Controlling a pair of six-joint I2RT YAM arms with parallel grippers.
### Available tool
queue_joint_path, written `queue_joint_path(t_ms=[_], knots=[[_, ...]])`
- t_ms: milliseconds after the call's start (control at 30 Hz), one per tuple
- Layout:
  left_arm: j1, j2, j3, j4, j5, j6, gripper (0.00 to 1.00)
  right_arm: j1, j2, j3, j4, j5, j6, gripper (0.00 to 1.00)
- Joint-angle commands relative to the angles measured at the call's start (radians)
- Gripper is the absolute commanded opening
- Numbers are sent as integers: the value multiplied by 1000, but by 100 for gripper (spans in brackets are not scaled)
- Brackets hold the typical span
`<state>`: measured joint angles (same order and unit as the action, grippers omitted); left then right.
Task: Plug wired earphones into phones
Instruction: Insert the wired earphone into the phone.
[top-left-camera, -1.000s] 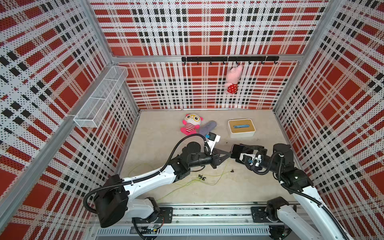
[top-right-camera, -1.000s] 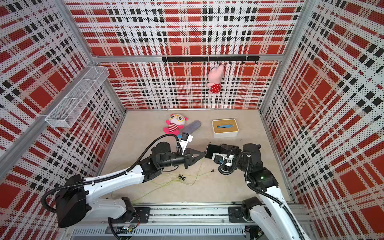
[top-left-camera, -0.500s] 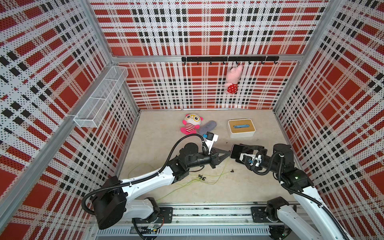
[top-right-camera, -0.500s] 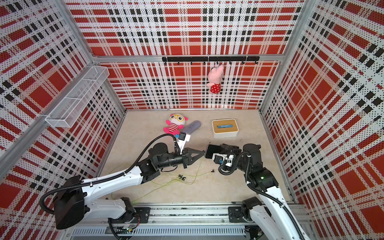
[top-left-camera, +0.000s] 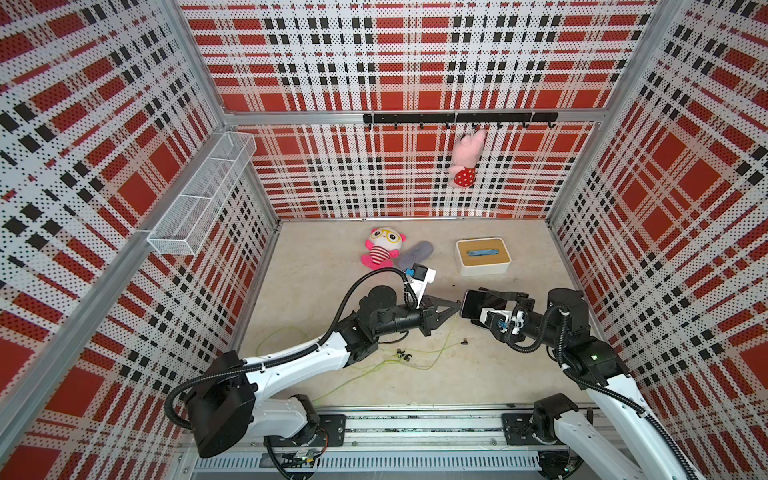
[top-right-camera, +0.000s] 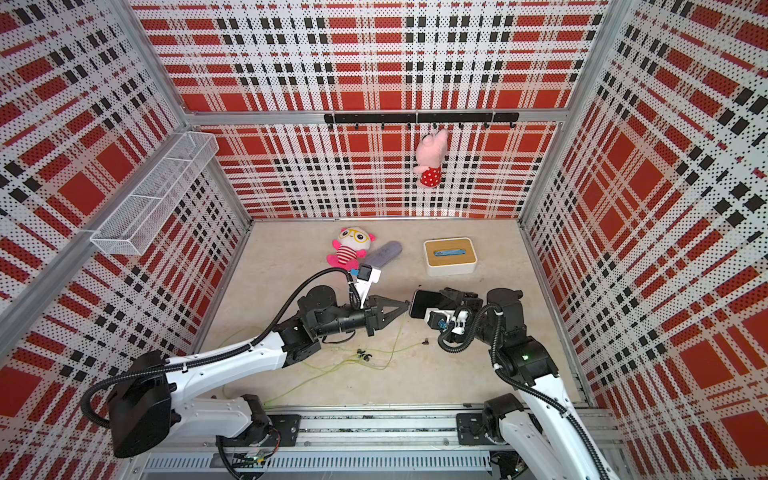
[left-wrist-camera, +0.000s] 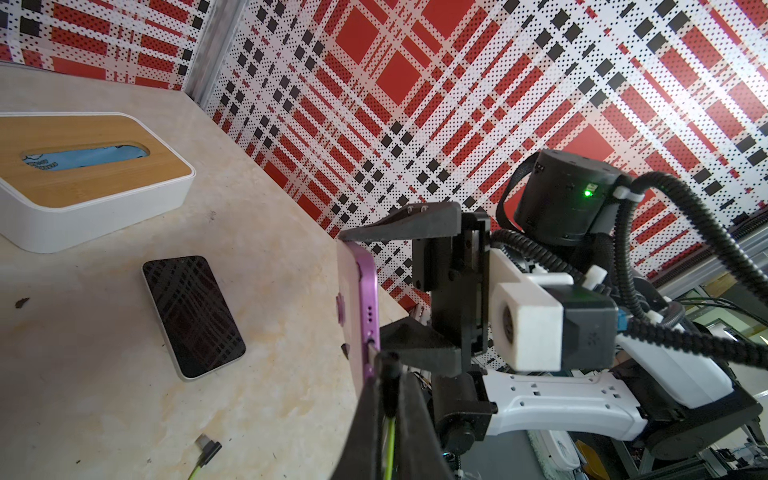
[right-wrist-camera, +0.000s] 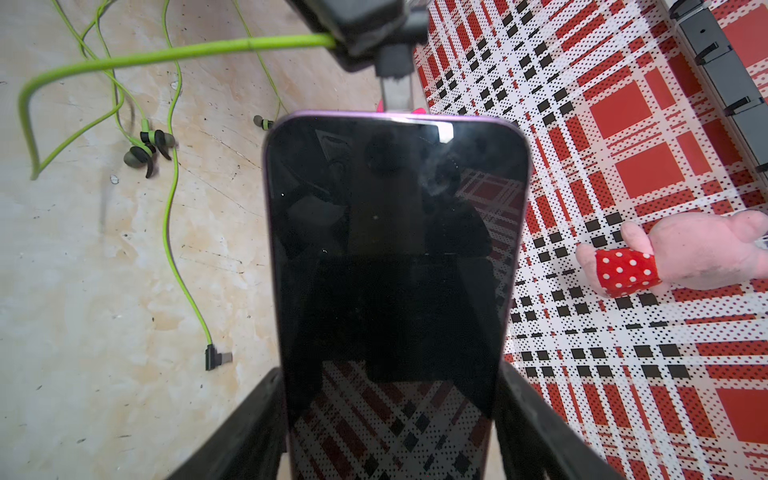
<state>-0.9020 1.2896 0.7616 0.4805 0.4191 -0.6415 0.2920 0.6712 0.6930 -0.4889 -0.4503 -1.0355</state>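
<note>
My right gripper (right-wrist-camera: 388, 386) is shut on a black phone (right-wrist-camera: 395, 249) with a purple rim, held off the floor by its sides; both top views show it (top-left-camera: 471, 303) (top-right-camera: 419, 303). My left gripper (left-wrist-camera: 388, 365) (top-left-camera: 457, 306) is shut on the black plug (right-wrist-camera: 395, 58) of one yellow-green earphone cable (right-wrist-camera: 166, 54). The plug's metal tip meets the phone's purple end edge (left-wrist-camera: 370, 316), and part of the metal still shows. A second phone (left-wrist-camera: 193, 316) lies flat on the floor. A loose second plug (right-wrist-camera: 216, 358) (top-left-camera: 465, 342) and black earbuds (right-wrist-camera: 147, 151) (top-left-camera: 403, 354) lie below the grippers.
A white tissue box with a wooden lid (top-left-camera: 482, 255) stands behind the grippers. A striped plush toy (top-left-camera: 380, 247) and a grey oval case (top-left-camera: 415, 253) lie further left. A pink toy (top-left-camera: 465, 162) hangs from the hook rail. A wire basket (top-left-camera: 199, 199) juts from the left wall.
Both arms have shifted only slightly. The plug stays at the held phone's end edge and both grips are the same.
</note>
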Motion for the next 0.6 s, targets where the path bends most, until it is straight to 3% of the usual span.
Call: queue_joint_path(t_ms=[0,567], knots=[[3,4,-6,13,11,16,0,6,-22,28,32,-47,-21,64],[-2,4,-10,-34,29,29,0,6,-19,52,69,-48,-3,64]])
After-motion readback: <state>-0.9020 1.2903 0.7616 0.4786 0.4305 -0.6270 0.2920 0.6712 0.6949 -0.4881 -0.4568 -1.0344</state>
